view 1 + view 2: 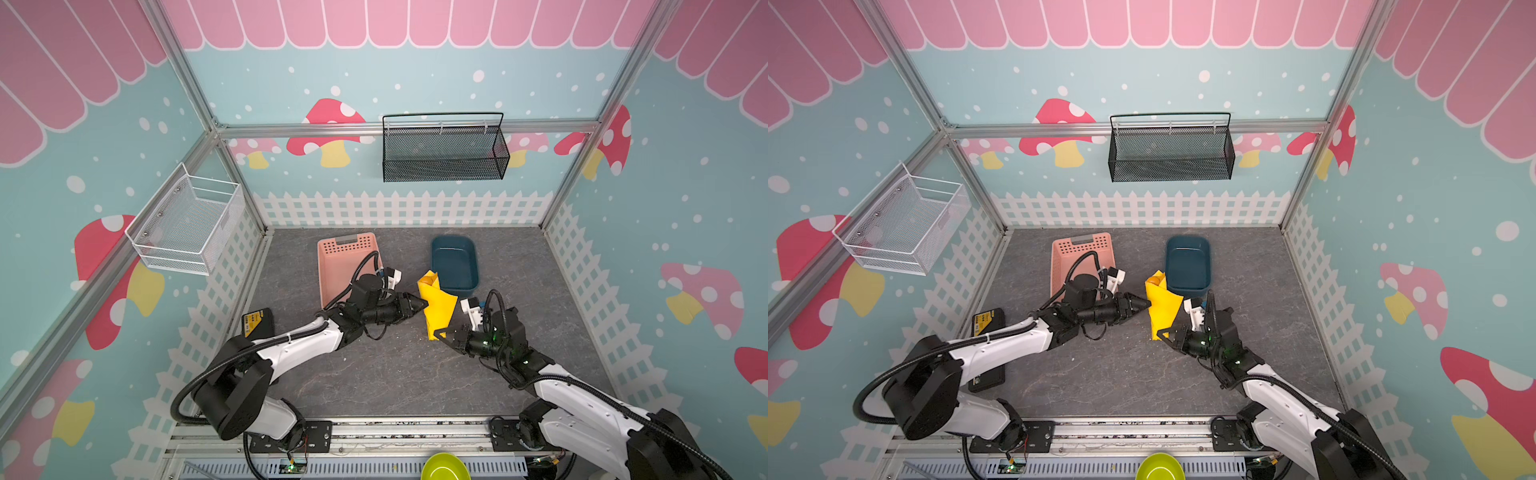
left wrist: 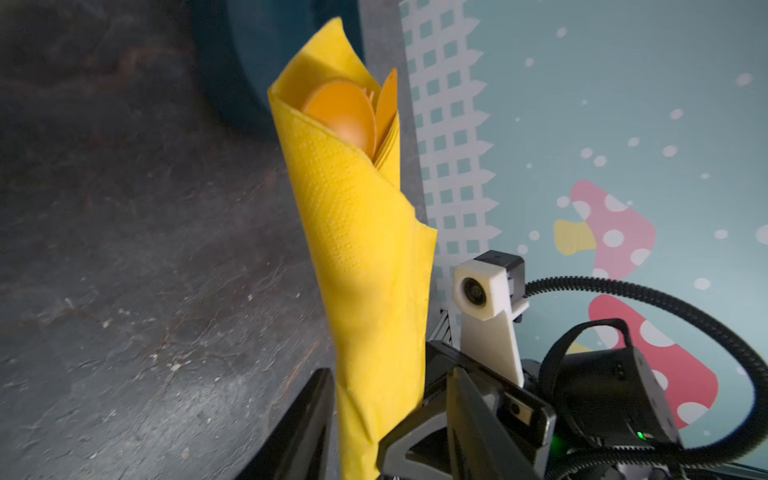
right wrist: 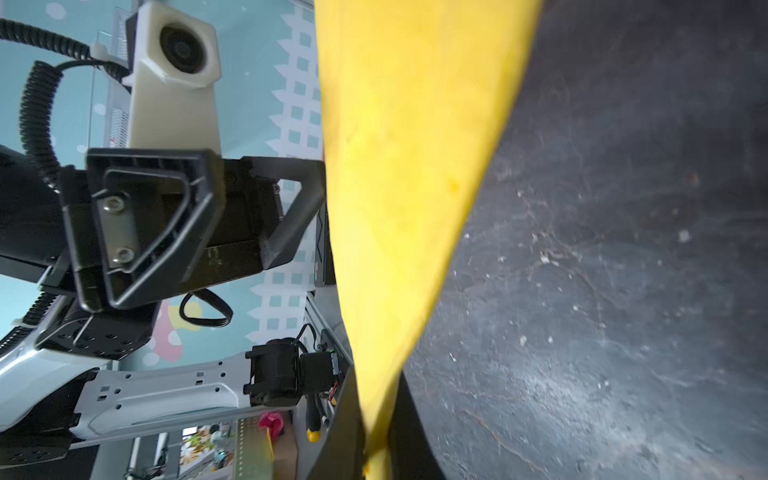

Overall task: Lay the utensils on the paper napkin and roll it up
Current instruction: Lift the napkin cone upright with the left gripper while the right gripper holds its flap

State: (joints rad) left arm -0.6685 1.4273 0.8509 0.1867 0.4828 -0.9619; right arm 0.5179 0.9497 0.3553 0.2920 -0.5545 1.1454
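The paper napkin (image 1: 436,307) (image 1: 1163,309) is a bright yellow cone-shaped roll held above the grey table just near of the blue tub. Orange utensils (image 2: 340,112) are wrapped inside it; a spoon bowl and a flat blade tip (image 2: 387,99) show at its open far end. My right gripper (image 1: 438,334) (image 1: 1163,334) (image 3: 376,395) is shut on the roll's narrow near end. My left gripper (image 1: 422,305) (image 1: 1145,304) (image 2: 388,370) is open at the roll's left side. Its two fingers stand on either side of the roll.
A pink slotted basket (image 1: 332,266) lies at the back left behind the left arm. A dark blue tub (image 1: 454,262) sits right behind the roll. A black and yellow device (image 1: 257,322) lies by the left wall. Wire baskets (image 1: 444,149) (image 1: 187,220) hang on the walls.
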